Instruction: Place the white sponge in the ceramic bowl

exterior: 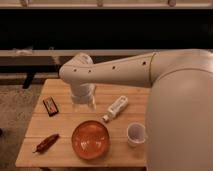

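The ceramic bowl point(90, 140) is round, glossy and orange-brown, and sits near the front edge of the wooden table point(62, 126). It looks empty. My gripper point(83, 103) hangs from the pale arm's wrist over the middle of the table, just behind and slightly left of the bowl. The white sponge does not show as a separate thing. It is hidden, and only a pale patch shows under the wrist.
A long white bottle-like object with a pale tip point(116, 108) lies right of the gripper. A small white cup point(136, 134) stands right of the bowl. A dark flat packet point(50, 106) lies at the left, and a red elongated object point(46, 143) at the front left.
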Controlling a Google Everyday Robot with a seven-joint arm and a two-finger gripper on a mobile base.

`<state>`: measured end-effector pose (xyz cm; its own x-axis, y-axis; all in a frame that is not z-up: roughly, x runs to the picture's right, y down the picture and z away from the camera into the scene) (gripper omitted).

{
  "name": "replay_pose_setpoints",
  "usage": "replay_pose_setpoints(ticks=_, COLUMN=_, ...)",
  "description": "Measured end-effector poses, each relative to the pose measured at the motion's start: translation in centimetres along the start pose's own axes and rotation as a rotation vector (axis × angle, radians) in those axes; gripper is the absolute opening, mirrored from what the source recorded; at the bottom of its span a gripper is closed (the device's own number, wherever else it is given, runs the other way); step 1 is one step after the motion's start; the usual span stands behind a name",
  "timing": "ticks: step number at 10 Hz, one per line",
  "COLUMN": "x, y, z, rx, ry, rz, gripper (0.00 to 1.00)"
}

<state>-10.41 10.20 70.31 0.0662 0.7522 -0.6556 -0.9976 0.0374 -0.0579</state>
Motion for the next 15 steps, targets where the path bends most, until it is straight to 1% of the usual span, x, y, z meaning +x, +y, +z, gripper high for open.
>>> replay_pose_setpoints(ticks=2, x=0.0, y=0.0, z=0.0, rx=0.001, ry=-0.001, rz=0.000, gripper=0.65)
replay_pose_setpoints(ticks=3, x=-0.3, y=0.0, z=0.1, rx=0.005, ry=-0.010, rz=0.010, gripper=0.65)
replay_pose_setpoints(ticks=4, x=-1.3, y=0.1, z=0.5, rx=0.010, ry=-0.026, rz=0.029, gripper=0.65)
replay_pose_setpoints(ticks=6, x=-4.1, y=0.1, z=1.2, rx=0.017, ry=-0.054, rz=0.046, gripper=0.65)
replay_pose_setpoints(ticks=8, x=-9.5, y=-0.2, z=2.6, rx=0.021, ry=-0.090, rz=0.053, gripper=0.65)
replay_pose_setpoints(ticks=9, x=-11.5, y=-0.4, z=3.2, rx=0.019, ry=-0.099, rz=0.056, gripper=0.65)
replay_pose_setpoints(ticks=10, x=-13.7, y=-0.8, z=4.3, rx=0.016, ry=-0.100, rz=0.062, gripper=0.65)
replay_pose_setpoints(ticks=11, x=-15.9, y=-0.9, z=6.3, rx=0.016, ry=-0.095, rz=0.061, gripper=0.65)
replay_pose_setpoints(ticks=12, x=-17.3, y=-0.5, z=7.7, rx=0.010, ry=-0.088, rz=0.056, gripper=0.65)
replay_pose_setpoints(ticks=13, x=-19.4, y=0.2, z=10.0, rx=-0.001, ry=-0.074, rz=0.048, gripper=0.65)
replay_pose_setpoints(ticks=14, x=-21.6, y=0.5, z=11.2, rx=-0.005, ry=-0.071, rz=0.042, gripper=0.65)
replay_pose_setpoints(ticks=15, x=-23.1, y=1.2, z=12.0, rx=-0.007, ry=-0.072, rz=0.034, gripper=0.65)
